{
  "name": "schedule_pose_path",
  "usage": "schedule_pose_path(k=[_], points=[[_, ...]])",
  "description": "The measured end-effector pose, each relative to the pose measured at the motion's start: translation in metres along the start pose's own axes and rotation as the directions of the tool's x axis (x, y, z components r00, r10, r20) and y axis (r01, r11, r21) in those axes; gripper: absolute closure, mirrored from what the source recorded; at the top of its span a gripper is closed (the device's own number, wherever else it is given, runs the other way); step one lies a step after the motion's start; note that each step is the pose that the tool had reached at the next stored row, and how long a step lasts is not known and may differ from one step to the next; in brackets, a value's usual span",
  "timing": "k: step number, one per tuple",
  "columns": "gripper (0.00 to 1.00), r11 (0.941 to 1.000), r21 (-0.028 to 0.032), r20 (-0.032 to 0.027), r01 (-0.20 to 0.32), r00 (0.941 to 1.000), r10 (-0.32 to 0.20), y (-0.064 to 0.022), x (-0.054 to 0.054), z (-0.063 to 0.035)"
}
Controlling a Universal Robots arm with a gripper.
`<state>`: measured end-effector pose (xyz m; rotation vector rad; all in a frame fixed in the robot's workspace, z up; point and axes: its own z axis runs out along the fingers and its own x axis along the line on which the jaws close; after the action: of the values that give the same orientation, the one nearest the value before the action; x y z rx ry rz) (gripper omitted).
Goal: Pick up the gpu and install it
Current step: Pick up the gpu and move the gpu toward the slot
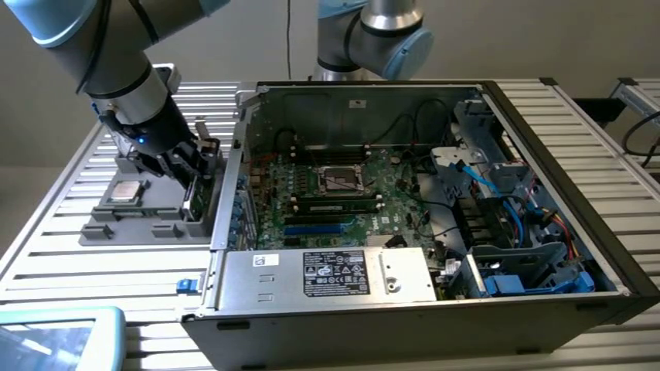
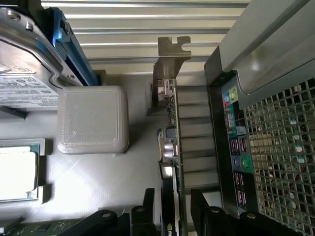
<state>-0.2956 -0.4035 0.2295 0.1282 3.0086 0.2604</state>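
Gpu (image 2: 173, 142) upright in grey tray (image 1: 132, 221)

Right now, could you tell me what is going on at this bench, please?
A single robot arm is working on the gpu, which stands on edge in a grey parts tray beside the open computer case. The gripper has its jaws open, one finger on either side of the card, with gaps showing, so the card is not clamped or lifted yet. It is outside the case, so nothing has been installed.
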Motion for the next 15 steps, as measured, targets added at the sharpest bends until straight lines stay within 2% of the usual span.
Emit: schedule_pose_path(k=[3, 6, 10, 15], points=[[0.58, 1.0, 0.0023, -0.0059, -0.003, 1.0, 0.003, 0.0013, -0.0001, 0.0009], [0.58, 1.0, 0.003, -0.009, -0.004, 1.0, 0.004, 0.0031, -0.0002, 0.0024], [0.58, 1.0, 0.0076, -0.0136, -0.005, 0.9999, 0.005, 0.0032, -0.0002, 0.0031], [0.58, 0.9999, 0.0128, -0.0152, -0.009, 0.9998, 0.009, 0.0031, -0.0005, 0.004]])
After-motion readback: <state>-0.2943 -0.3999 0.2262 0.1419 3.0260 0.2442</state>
